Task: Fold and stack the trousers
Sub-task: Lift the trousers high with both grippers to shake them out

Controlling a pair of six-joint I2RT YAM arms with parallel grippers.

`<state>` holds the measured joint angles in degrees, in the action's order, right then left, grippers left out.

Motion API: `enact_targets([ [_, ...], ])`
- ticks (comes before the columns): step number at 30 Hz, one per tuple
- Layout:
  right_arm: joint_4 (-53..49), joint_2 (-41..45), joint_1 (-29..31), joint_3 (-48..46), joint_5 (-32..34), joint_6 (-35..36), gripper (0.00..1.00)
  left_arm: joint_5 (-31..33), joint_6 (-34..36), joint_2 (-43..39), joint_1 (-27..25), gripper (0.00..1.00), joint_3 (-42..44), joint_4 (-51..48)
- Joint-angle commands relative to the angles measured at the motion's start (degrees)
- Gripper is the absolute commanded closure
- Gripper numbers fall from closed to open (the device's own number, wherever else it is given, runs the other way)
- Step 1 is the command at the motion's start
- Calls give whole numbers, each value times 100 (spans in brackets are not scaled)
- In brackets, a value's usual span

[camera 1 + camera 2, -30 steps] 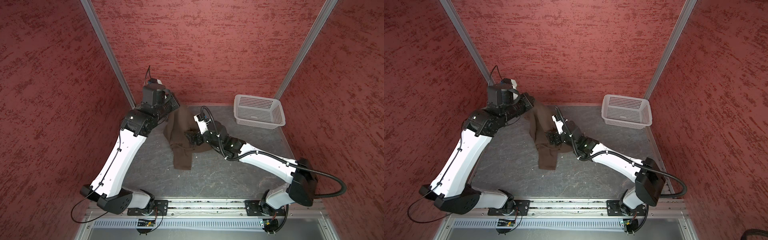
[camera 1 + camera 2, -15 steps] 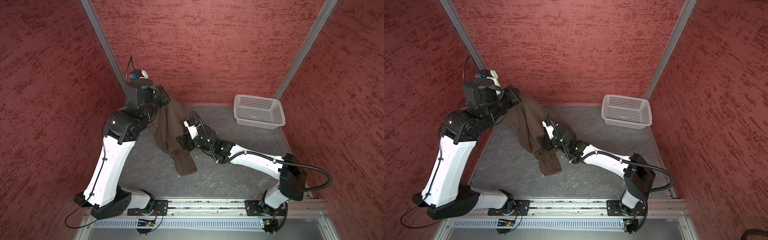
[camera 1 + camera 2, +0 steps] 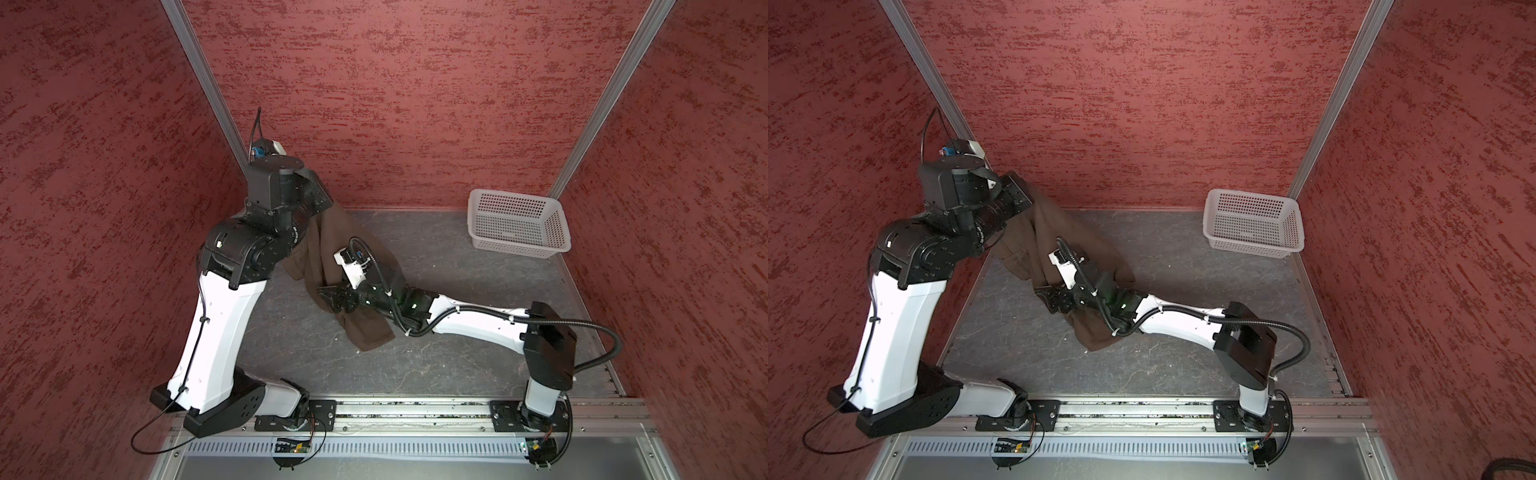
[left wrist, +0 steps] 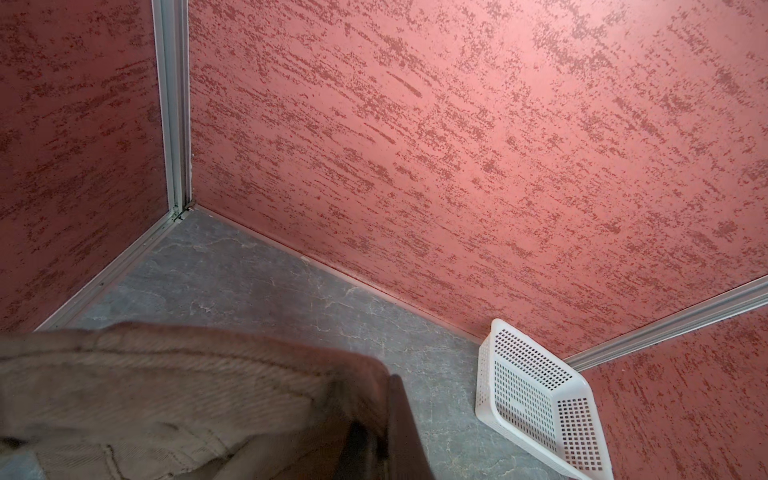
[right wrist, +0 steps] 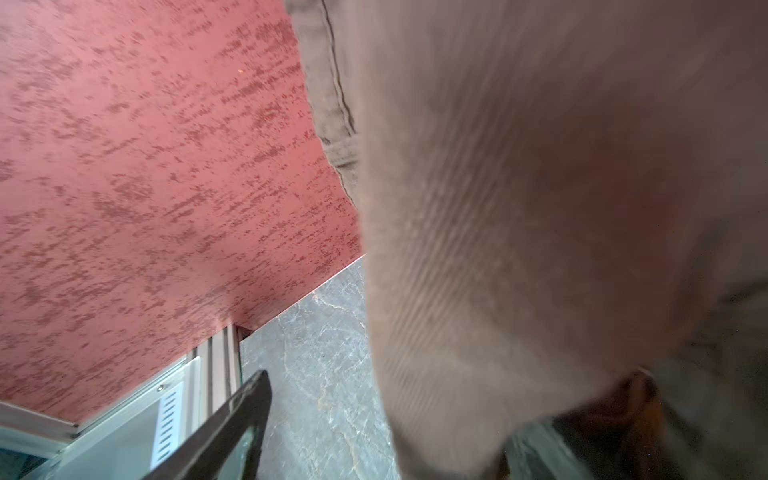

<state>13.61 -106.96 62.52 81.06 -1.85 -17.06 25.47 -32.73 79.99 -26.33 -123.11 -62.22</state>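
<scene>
Brown cloth is now mostly off the table. The trousers [image 3: 326,249] already hung from the left gripper a second ago. They still hang from the left gripper [image 3: 324,201], raised high at the far left corner, and drape down toward the middle. Only the lower leg end lies on the table [image 3: 457,353], near centre.

Left fingers are clamped shut on the top edge of the cloth; the left wrist view shows fabric bunched right at the finger [image 4: 401,419]. That arm went up and back to the left over the last second, pulling the garment long.

The right gripper [image 3: 330,297] slid left along the hanging cloth and sits low at its mid section. In the right wrist view one finger [image 5: 232,428] stands clear of the fabric with table showing between, and cloth covers the other side. So the jaws are spread and not pinching yet.

The white basket [image 3: 517,243] is far right, well apart and untouched.

Judgement: still the unfurl and straighten stage, no fold made. The lift lets the legs hang so an edge can be found. The right side probably needs a hem or side seam before it is laid flat. Risk: the cloth stays twisted, or the right jaws bite through two layers.
</scene>
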Motion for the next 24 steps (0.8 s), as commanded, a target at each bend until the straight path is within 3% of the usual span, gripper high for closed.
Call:
enact_targets([
  [1,564,-356,-11,366,34,-199,14,87,-83,-158,13,99,-165,208],
  [4,574,-800,-19,753,-13,-331,14,111,-132,-230,27,99,-224,179],
  [6,443,-1062,-60,1005,64,-421,23,61,-120,-263,32,99,-269,168],
  [8,313,-1229,-175,1149,194,-535,46,50,-99,-289,33,99,-351,93],
  [10,118,-1225,-422,1157,333,-613,82,192,-36,-342,42,99,-372,-38],
  [12,-55,-1048,-772,1029,555,-519,98,404,25,-438,94,99,-231,-93],
  [14,-273,-779,-1268,922,830,-312,100,254,39,-603,326,98,96,56],
  [17,-1031,-451,-2249,1347,1067,-21,100,-695,-36,-820,1026,98,705,478],
  [21,-2571,-642,-3299,3449,959,503,100,-1597,-210,-703,1953,100,924,361],
  [24,-3732,-1051,-3554,5427,531,952,100,-1929,-232,-705,2293,100,1222,499],
])
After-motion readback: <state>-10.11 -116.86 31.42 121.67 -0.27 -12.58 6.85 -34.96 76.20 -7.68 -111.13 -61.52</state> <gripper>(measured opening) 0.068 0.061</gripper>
